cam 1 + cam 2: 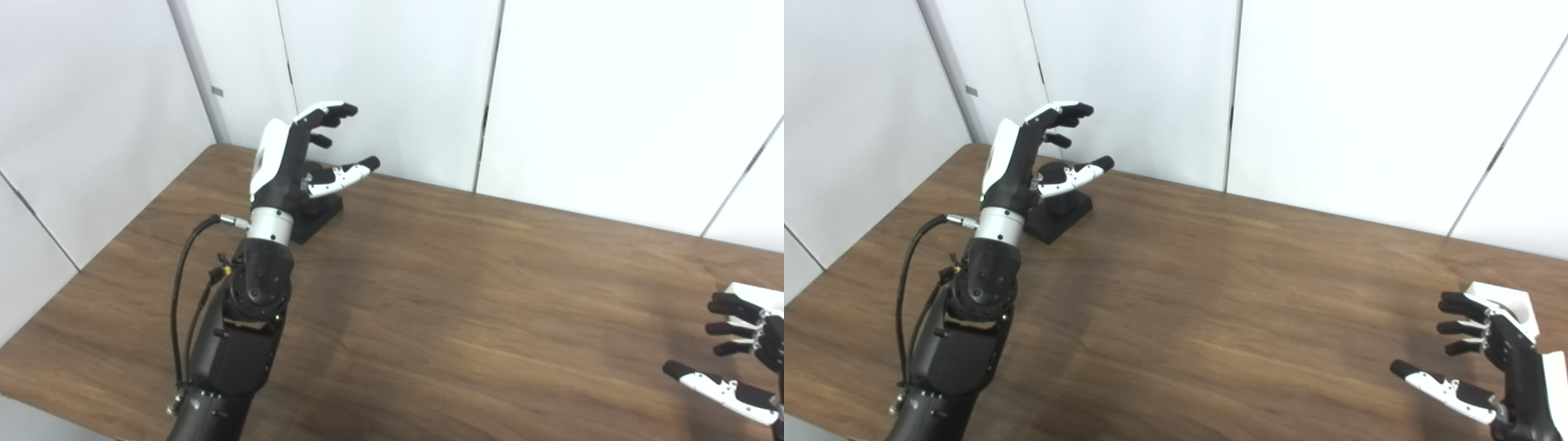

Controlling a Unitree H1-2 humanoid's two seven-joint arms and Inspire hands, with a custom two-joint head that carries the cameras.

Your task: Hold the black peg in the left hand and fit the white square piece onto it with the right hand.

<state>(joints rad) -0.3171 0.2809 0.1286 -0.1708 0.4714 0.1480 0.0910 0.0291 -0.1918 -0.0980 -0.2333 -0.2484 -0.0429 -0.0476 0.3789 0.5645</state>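
The black peg (1061,205), a short round post on a square black base, stands on the table at the far left, partly hidden behind my left hand. My left hand (1041,153) is open, fingers spread, raised just above and in front of the peg, not touching it. The white square piece (1510,305), with a round hole, lies on the table at the far right. My right hand (1482,355) is open, fingers apart, hovering just in front of the white piece and covering part of it. The piece also shows in the left eye view (756,294).
The brown wooden table (465,294) spans the view. White wall panels (392,73) stand close behind its far edge and along its left side. A black cable (184,288) loops off my left forearm.
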